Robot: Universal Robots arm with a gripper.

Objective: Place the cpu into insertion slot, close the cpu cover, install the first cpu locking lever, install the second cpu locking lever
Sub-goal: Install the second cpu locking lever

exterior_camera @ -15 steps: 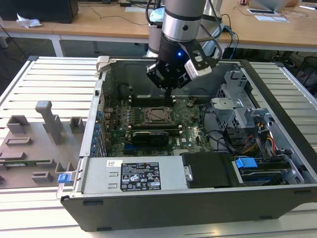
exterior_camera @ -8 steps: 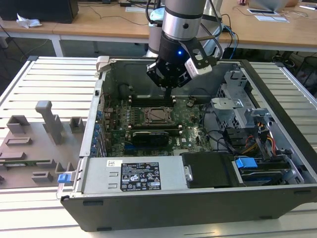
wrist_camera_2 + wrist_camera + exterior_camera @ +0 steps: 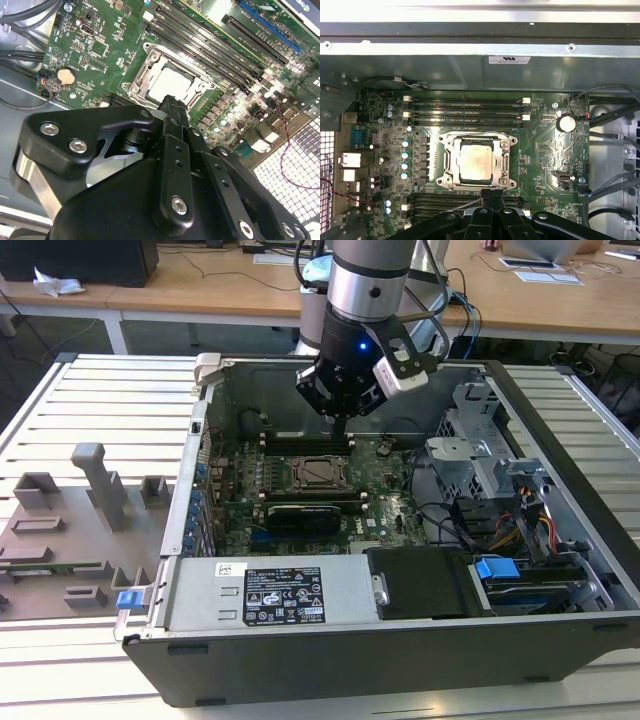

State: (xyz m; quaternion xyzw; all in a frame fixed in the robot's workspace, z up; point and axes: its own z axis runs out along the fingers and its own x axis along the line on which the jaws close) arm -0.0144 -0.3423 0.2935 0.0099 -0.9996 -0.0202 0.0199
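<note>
The cpu (image 3: 476, 160) lies flat in the insertion slot (image 3: 444, 181) on the green motherboard, silver top up. It also shows as a pale square (image 3: 172, 84) in the second wrist view. The cpu cover (image 3: 506, 161) lies down around the chip as a silvery frame. Thin wire levers run along the socket's edges; I cannot tell whether they are latched. My gripper (image 3: 492, 194) hangs above the board just beside the socket, fingers together with nothing between them. In the exterior view the gripper (image 3: 340, 432) sits over the black memory slots behind the socket.
The open computer case (image 3: 330, 660) lies on a slatted table. Black memory slots (image 3: 465, 111) flank the socket. Drive cages and cables (image 3: 500, 510) fill the exterior view's right side. A grey fixture tray (image 3: 70, 530) sits at that view's left.
</note>
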